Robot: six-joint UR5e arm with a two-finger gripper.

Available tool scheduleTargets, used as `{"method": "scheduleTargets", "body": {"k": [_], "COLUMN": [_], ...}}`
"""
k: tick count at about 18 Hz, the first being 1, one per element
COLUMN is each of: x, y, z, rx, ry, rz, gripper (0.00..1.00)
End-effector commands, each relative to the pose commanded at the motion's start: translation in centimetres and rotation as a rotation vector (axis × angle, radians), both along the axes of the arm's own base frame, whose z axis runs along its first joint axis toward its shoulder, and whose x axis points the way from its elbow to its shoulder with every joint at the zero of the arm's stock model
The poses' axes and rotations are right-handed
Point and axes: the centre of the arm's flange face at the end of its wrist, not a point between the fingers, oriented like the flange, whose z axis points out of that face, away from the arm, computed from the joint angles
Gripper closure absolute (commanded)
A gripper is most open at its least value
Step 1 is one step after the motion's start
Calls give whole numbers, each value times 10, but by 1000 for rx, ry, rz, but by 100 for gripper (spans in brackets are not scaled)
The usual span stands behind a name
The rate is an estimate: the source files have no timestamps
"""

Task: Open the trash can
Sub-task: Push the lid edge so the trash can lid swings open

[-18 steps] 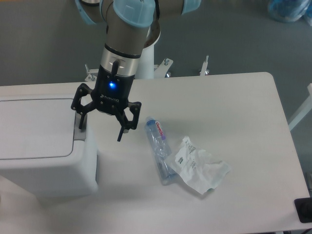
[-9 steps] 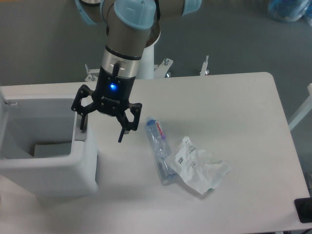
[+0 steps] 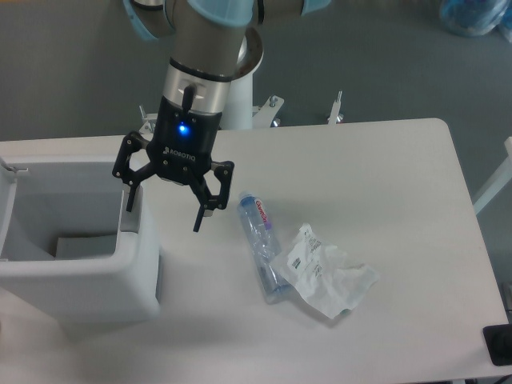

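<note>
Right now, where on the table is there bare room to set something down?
Bare: the far right stretch of the table, behind the bottle and crumpled wrapper; also the front strip. Crowded: between the trash can, the claw and the bottle.

Bottle (image 3: 258, 240) right of trash can (image 3: 80, 264)

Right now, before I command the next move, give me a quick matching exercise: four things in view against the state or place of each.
Things:
1. trash can
2. gripper
3. plastic bottle
4. crumpled wrapper

States:
A. lying flat on the table, cap end toward the far side
B. open, fingers spread, above the bin's right rim
C. lid up, inside visible
D. resting against the bottle's lower end, nearest the front edge

Pairs: 1-C, 2-B, 3-A, 4-D
</note>
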Motion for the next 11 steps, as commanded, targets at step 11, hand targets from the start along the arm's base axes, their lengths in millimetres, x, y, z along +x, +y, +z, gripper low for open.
{"method": "scheduleTargets", "body": {"k": [11], "x": [-55], "y": [-29], "z": [-20], "rx": [-253], "ry": [309], "rz": [40], "gripper": [0]}}
